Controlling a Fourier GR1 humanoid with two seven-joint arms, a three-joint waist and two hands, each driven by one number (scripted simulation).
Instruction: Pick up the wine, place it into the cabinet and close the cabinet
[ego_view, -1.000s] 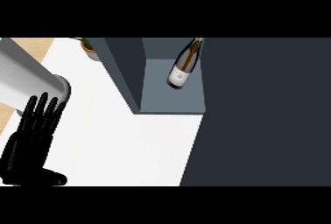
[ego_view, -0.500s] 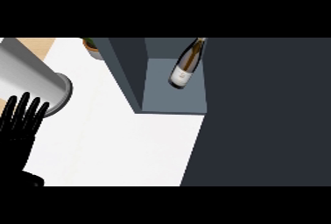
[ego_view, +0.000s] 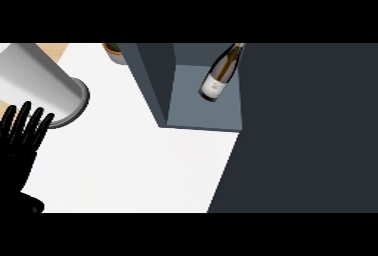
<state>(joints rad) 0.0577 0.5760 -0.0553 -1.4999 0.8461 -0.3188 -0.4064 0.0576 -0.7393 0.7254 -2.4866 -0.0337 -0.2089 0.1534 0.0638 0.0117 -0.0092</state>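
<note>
The wine bottle (ego_view: 219, 75) stands inside the open cabinet (ego_view: 203, 117), on its grey-blue shelf, label towards me and neck pointing to the top of the view. No hand touches it. My left hand (ego_view: 22, 135) shows at the lower left edge over the white counter, open with its fingers straight and pointing up, well apart from the cabinet. My right hand is out of view.
A large dark panel (ego_view: 310, 130) fills the right side of the view beside the cabinet opening. A grey cylinder (ego_view: 37, 85) lies at the upper left above my left hand. A small pot (ego_view: 114, 51) stands at the top by the cabinet's side wall.
My left hand has shifted left towards the view's edge, still open. The grey cylinder has come a little further into view. The bottle and cabinet have not moved.
</note>
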